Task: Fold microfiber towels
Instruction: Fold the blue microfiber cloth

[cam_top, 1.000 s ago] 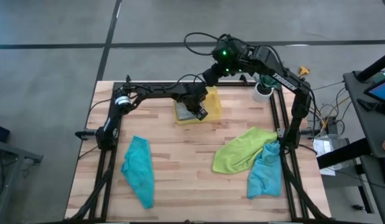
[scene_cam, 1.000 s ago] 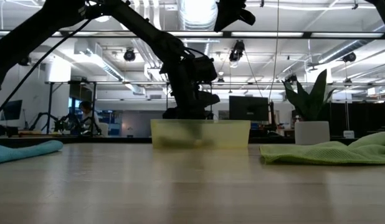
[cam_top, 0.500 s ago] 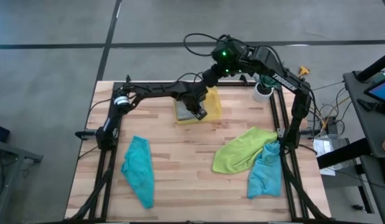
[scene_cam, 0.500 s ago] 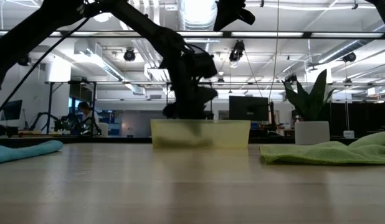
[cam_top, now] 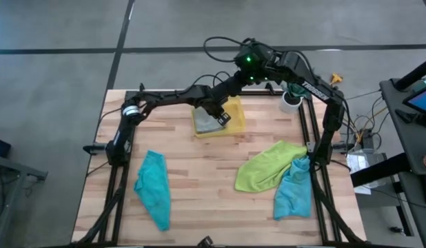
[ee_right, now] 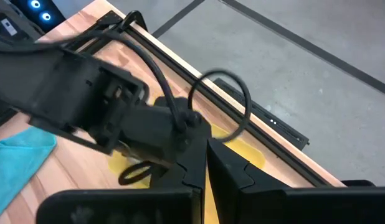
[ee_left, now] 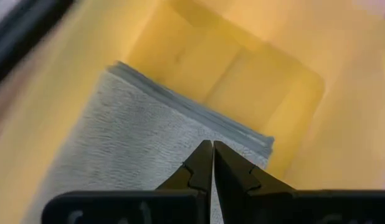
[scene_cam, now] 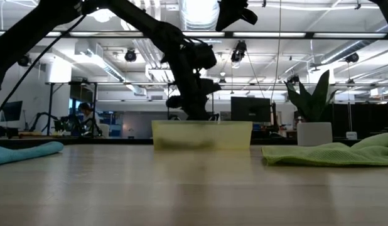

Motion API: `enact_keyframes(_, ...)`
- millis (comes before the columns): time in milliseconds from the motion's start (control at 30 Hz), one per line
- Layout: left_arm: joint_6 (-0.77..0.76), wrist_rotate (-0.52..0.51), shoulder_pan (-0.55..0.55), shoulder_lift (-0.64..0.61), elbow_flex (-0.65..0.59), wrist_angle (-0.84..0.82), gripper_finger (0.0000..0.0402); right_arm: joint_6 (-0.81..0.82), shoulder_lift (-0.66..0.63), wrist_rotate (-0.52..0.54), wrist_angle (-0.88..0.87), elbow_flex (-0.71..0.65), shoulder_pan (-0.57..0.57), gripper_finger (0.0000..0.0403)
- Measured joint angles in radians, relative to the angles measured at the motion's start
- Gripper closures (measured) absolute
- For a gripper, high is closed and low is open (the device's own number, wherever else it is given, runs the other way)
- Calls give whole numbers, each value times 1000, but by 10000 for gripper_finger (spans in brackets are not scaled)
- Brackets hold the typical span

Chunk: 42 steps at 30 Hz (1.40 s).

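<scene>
The folded grey towel point(ee_left: 136, 143) lies flat in the yellow bin point(cam_top: 235, 120) at the table's point(cam_top: 199, 172) far edge. The left tool point(ee_left: 212, 155), closed and empty, hovers above it. The right tool point(ee_right: 205, 165) is closed, raised behind the bin. The other towels lie nearer, two of them overlapping.

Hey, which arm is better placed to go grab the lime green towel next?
Probably the right. The right gripper is raised at the table's far edge on the lime green towel's side, while the left gripper is shut over the yellow bin.
</scene>
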Motion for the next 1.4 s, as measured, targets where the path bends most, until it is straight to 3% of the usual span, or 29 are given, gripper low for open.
enact_keyframes(200,67,7,-11,-137,-5,-80,402,-50,-13,3,-6,0,-5,392)
enact_keyframes(333,81,132,-45,-224,-49,-85,402,-54,-24,8,2,0,-28,392)
enact_keyframes(433,73,150,-81,-241,-82,-75,402,-54,-26,10,8,0,-47,392)
enact_keyframes(600,14,147,-138,-210,-148,-8,402,-54,-26,9,8,0,-53,392)
enact_keyframes(867,205,192,-187,-146,-138,50,402,-54,-26,4,-1,-9,-53,392)
enact_keyframes(1033,211,89,-177,-72,-133,44,402,-54,-26,-13,-14,-20,-49,392)
enact_keyframes(1400,209,45,-157,-6,-134,35,402,-54,-29,-26,-54,-22,-40,392)
